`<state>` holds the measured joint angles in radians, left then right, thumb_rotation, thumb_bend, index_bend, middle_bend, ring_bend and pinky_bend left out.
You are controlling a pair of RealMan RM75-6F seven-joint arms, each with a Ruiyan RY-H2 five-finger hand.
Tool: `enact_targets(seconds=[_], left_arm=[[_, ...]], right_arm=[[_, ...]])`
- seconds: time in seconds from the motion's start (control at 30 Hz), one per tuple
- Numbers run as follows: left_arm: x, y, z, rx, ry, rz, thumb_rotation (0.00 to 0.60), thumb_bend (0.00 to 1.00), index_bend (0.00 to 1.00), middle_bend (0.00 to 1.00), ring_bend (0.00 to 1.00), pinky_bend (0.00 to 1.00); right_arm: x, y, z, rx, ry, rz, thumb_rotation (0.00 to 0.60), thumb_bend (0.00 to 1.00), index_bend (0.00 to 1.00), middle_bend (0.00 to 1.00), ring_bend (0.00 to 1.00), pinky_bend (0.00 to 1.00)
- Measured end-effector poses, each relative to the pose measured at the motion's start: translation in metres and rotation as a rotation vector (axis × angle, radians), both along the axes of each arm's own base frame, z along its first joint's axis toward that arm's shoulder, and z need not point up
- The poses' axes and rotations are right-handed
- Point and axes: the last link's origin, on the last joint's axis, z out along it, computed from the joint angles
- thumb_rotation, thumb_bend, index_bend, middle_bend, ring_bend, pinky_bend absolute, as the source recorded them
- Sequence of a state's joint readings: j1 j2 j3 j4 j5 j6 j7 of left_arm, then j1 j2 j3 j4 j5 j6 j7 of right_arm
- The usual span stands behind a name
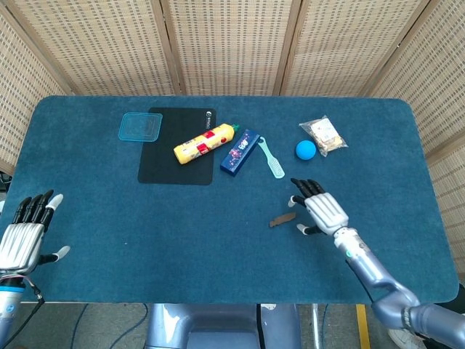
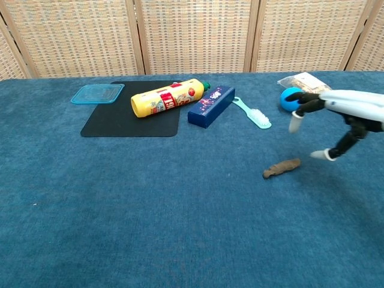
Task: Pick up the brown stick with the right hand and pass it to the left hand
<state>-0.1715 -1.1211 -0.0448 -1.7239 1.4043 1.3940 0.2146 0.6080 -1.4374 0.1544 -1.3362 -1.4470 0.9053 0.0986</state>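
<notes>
Reaching is the step in hand: the right hand (image 1: pixel 320 211) hovers just beside the short, knobbly brown stick (image 1: pixel 282 219), fingers spread apart and holding nothing, thumb hanging below the palm in the chest view. That stick lies flat on the blue felt-covered table (image 1: pixel 182 240), near the middle and well apart from the row of clutter behind it, with its thicker end pointing toward the hand. To do this well, the hand should probably come down over the stick's middle, set across its length, so thumb and fingers close on opposite long sides; a low, thin thing on soft cloth may roll or slip if the fingertips touch one side first. Gripping near one end would likely leave more of it free for the left hand (image 1: pixel 23 236), which waits open, fingers apart, at the table's near left edge.
</notes>
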Motion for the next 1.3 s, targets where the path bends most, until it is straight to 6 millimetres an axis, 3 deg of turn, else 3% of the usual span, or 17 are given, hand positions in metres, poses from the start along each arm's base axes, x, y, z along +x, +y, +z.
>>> enact_targets(seconds=[0.37,1.3], left_arm=[[-0.004,0.004,-0.005,-0.025,0.011,0.026,0.600,0.00,0.00,0.00,0.00,0.00],[-0.004,0.004,-0.005,-0.030,0.005,0.030,0.600,0.00,0.00,0.00,0.00,0.00]], right_arm=[[0.010,-0.015,-0.037,0.027,0.105,-0.019,0.600,0.50,0.46,0.00,0.00,0.00],[0.003,-0.012,-0.058,0.049,0.175,-0.013,0.600,0.50,0.50,0.00,0.00,0.00]])
